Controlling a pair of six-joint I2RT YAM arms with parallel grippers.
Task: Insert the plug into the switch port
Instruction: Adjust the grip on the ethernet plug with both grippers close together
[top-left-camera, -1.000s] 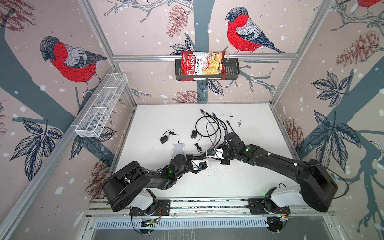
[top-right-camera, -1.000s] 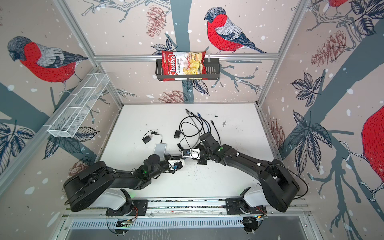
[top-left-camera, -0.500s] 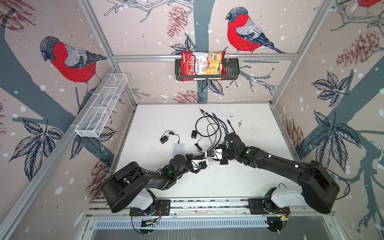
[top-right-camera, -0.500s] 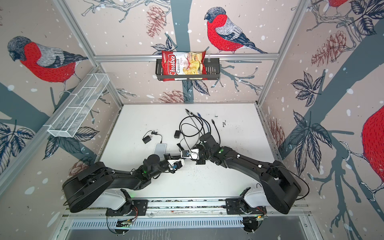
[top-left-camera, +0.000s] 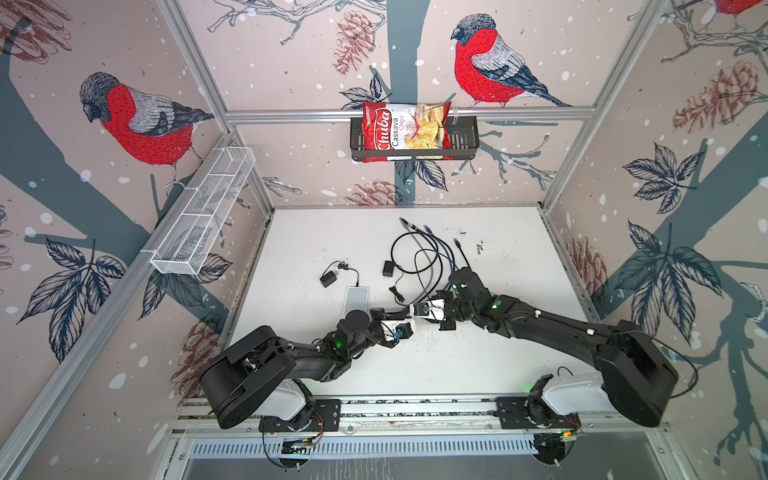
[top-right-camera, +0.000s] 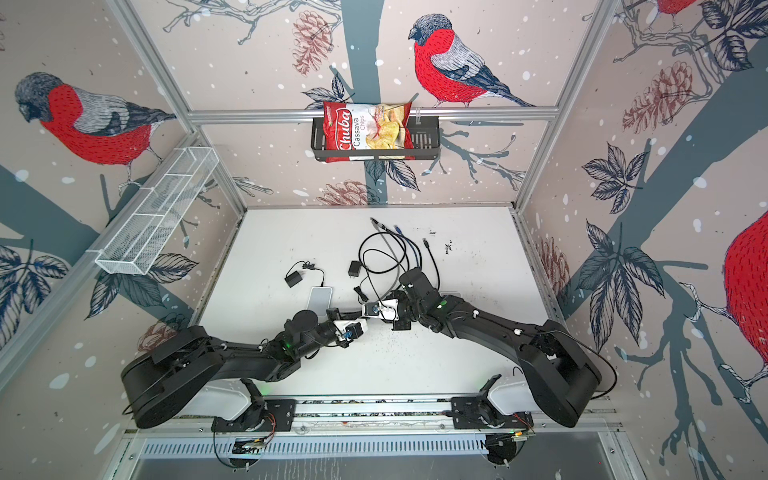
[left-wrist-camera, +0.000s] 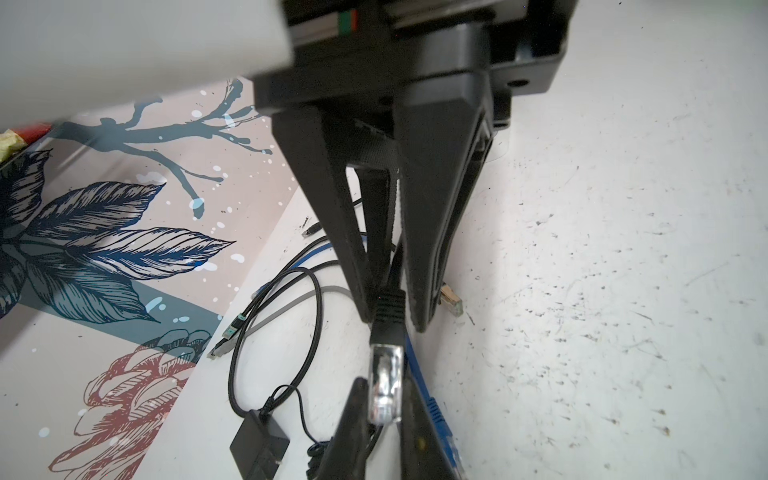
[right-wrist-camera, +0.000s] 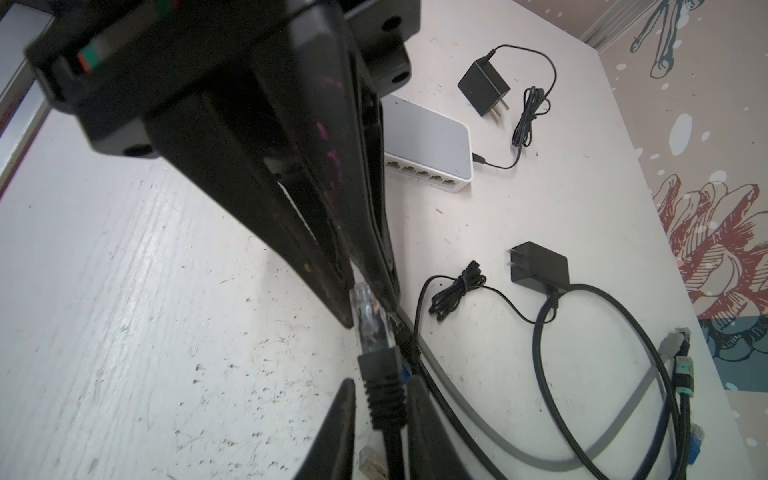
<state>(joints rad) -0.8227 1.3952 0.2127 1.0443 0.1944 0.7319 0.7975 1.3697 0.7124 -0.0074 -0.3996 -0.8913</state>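
The white switch (top-left-camera: 356, 300) (top-right-camera: 320, 298) lies flat left of the table's middle, its row of ports (right-wrist-camera: 419, 172) facing right. Both grippers meet tip to tip just to its right. My left gripper (left-wrist-camera: 384, 384) (right-wrist-camera: 370, 316) (top-left-camera: 405, 311) is shut on the clear plug (left-wrist-camera: 386, 374) (right-wrist-camera: 368, 316) of a black cable. My right gripper (right-wrist-camera: 381, 384) (left-wrist-camera: 392, 322) (top-right-camera: 365, 309) straddles the cable's ribbed black boot (right-wrist-camera: 380, 390) (left-wrist-camera: 388, 305) right behind the plug. Its fingers stand slightly apart, with a thin gap beside the boot. The plug is held above the table, away from the ports.
A loose clear plug (right-wrist-camera: 368, 461) and a blue plug (left-wrist-camera: 440, 419) lie under the grippers. Coiled cables (top-left-camera: 424, 257) and two black power adapters (top-left-camera: 327, 279) (top-left-camera: 387, 267) lie behind. A chips bag (top-left-camera: 405, 131) hangs on the back wall, a wire basket (top-left-camera: 203, 212) on the left wall.
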